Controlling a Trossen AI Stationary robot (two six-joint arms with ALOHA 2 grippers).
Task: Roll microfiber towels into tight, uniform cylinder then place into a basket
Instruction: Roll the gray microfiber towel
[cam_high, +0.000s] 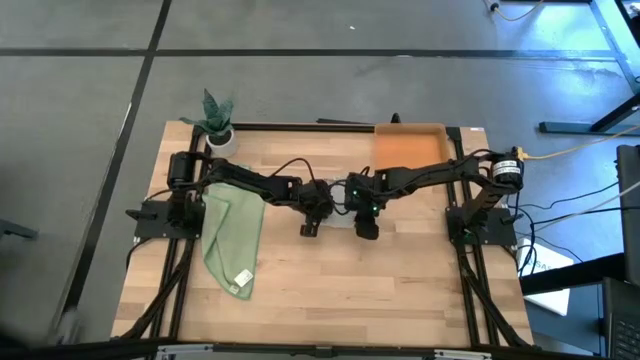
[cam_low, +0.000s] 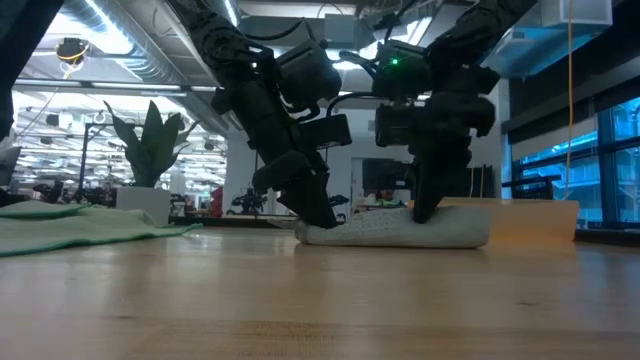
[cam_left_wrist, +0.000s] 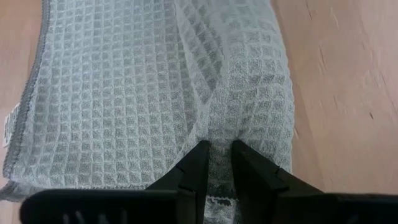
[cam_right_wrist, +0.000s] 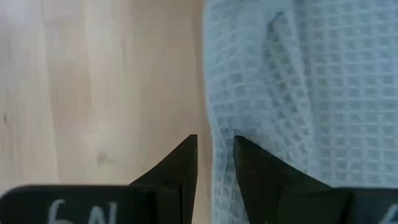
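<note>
Low view: only the left gripper holds the grey towel (cam_low: 400, 231) for your roll.
Left gripper (cam_left_wrist: 216, 163): pinches a towel fold.
Right gripper (cam_right_wrist: 216, 163): moves, part open, at the towel's edge.

On the pale wooden slatted table (cam_high: 330, 290), a light grey waffle-weave microfiber towel (cam_low: 400, 229) lies at the centre, between the left gripper (cam_high: 311, 229) and the right gripper (cam_high: 366, 230). A light green microfiber towel (cam_high: 233, 240) lies spread well to its left. A shallow rectangular orange basket (cam_high: 408, 147) sits behind, at the far edge; a small white plant pot (cam_high: 219, 137) occupies the far-left corner.
</note>
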